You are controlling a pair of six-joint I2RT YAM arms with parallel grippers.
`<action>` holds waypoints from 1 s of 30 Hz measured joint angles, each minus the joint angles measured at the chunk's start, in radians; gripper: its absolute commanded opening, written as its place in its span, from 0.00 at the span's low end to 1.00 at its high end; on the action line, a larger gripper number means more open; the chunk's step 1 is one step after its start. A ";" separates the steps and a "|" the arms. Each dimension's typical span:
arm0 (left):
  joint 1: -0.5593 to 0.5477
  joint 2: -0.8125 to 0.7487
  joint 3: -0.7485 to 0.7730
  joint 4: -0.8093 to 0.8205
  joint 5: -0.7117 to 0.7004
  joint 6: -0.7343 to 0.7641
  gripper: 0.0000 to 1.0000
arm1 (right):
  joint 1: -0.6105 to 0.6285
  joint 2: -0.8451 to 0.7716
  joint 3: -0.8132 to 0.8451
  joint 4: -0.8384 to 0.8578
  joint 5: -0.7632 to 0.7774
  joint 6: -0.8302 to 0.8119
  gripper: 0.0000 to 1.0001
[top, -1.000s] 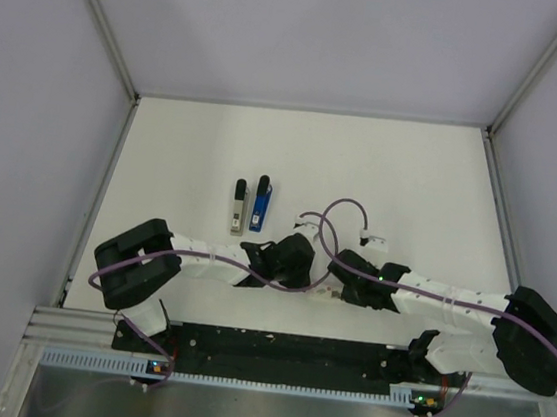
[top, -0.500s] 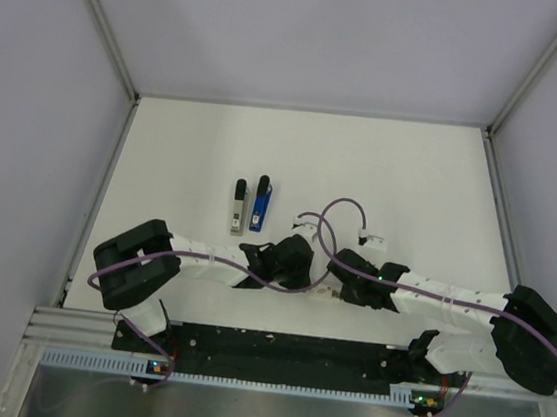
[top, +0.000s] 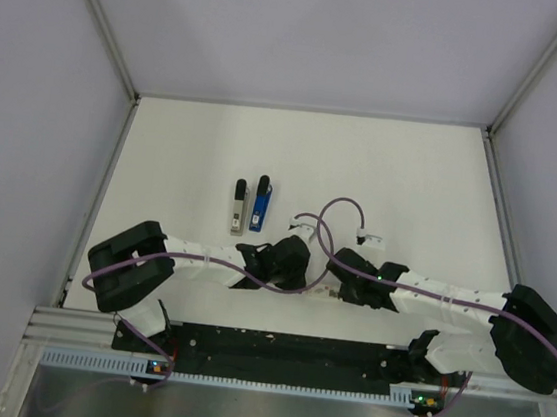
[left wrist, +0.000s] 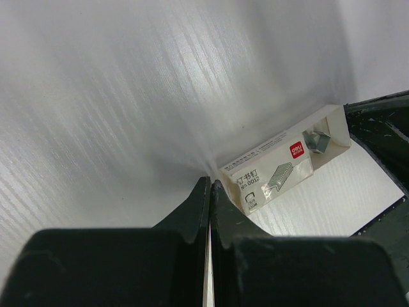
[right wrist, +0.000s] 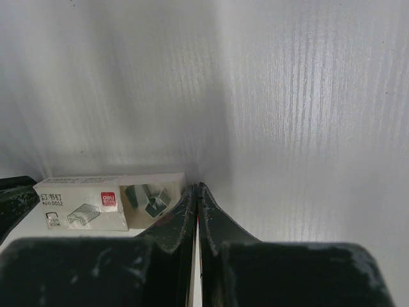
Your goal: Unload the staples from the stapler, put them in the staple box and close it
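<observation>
Pincers both closed and empty, left pincer [left wrist: 209, 189], right pincer [right wrist: 197, 192], stapler [top: 261, 207] seen only from above

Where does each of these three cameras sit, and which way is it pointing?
Top external: above and behind, looking down on the table, stapler, left arm and right arm.
Left wrist: on the left arm, facing along the shut left gripper to a staple box.
Right wrist: on the right arm, facing along the shut right gripper.
Shared: both wrist views show the staple box.
</observation>
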 measured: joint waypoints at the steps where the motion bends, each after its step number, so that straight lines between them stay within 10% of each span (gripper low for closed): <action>1: 0.000 0.000 0.000 0.000 0.000 0.000 0.00 | 0.000 0.000 0.000 0.001 0.000 0.000 0.00; 30: -0.006 0.034 0.025 0.018 0.048 -0.011 0.00 | 0.000 0.060 0.008 0.157 -0.034 -0.004 0.00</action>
